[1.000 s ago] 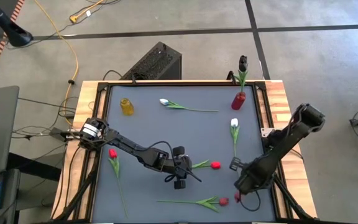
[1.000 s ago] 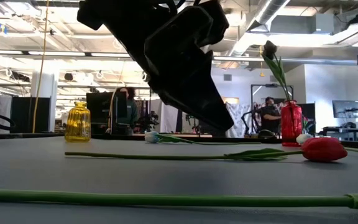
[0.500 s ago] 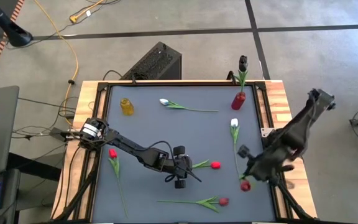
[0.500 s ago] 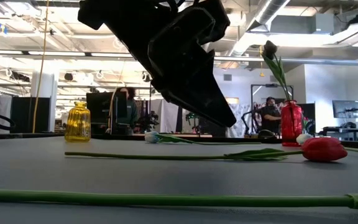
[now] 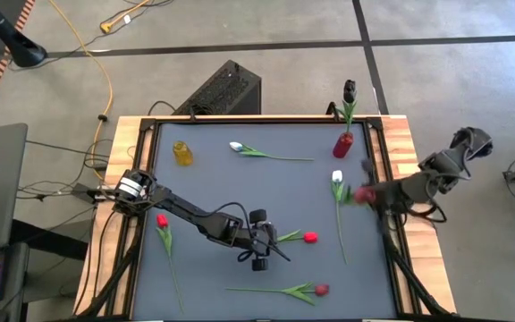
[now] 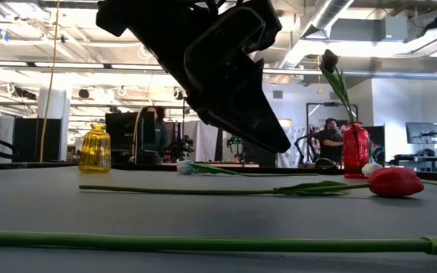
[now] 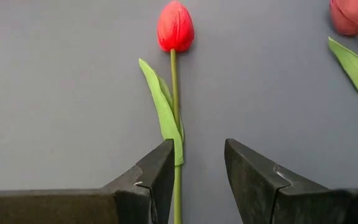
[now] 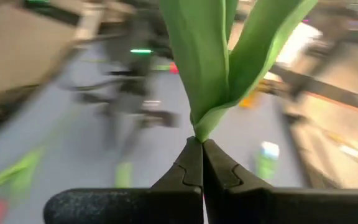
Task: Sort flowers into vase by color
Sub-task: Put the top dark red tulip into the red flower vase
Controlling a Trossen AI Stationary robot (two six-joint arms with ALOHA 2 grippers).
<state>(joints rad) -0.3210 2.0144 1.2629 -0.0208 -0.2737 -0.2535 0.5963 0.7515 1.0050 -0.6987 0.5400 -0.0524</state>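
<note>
My right gripper (image 5: 371, 193) is shut on a red tulip whose head (image 5: 361, 194) shows blurred over the table's right side, beside a white tulip (image 5: 336, 177) and short of the red vase (image 5: 342, 143). A dark tulip (image 5: 349, 89) stands in that vase. My left gripper (image 5: 259, 249) is open low over the table's middle. Its fingers stand on either side of the stem of another red tulip (image 7: 174, 25), which lies flat; whether a finger touches the stem, I cannot tell. A yellow vase (image 5: 182, 152) stands far left. My right gripper pinches the red tulip between its two shut fingers, at the point where the green leaves join the stem (image 8: 197, 134). The leaves (image 8: 210, 56) fan out beyond the fingertips. The flower is lifted clear of the table; its head does not show in the wrist view.
Lying flat on the grey table are a white tulip (image 5: 238, 146) near the far edge, a red tulip (image 5: 162, 220) at the left and a red tulip (image 5: 320, 290) near the near edge. A black box (image 5: 226, 89) sits behind the table. People show in the room beyond.
My right gripper, shut on the red tulip, has risen from the table's near right corner and swung toward the far edge, toward the red vase. The tulip went with it, lifted clear. The left arm has kept still.
</note>
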